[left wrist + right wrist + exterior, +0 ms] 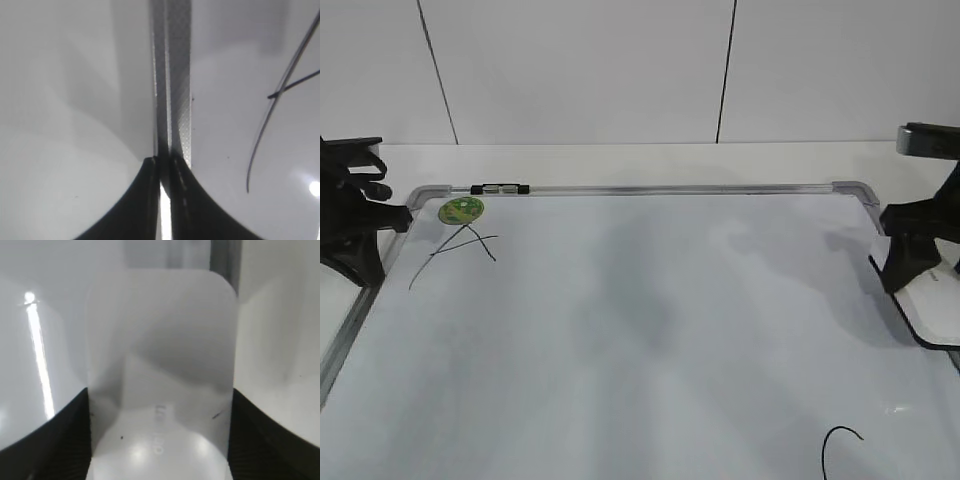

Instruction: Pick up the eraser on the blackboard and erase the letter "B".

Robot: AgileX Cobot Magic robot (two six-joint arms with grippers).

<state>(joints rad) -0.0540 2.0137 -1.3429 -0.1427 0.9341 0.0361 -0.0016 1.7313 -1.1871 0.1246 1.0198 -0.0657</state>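
The right gripper straddles the white eraser at the blackboard's right edge, jaws wide, apparently touching its sides. The left gripper, jaws nearly closed, hangs over the blackboard's left frame.

A white panelled wall fills the backdrop, split by two thin dark seams — one slanting at 11 o'clock, one near-vertical at 1 o'clock. Below it runs a pale counter, a plain white strip meeting the wall's base. Soft, even light — faint shadows, small bright glints at 5 o'clock.
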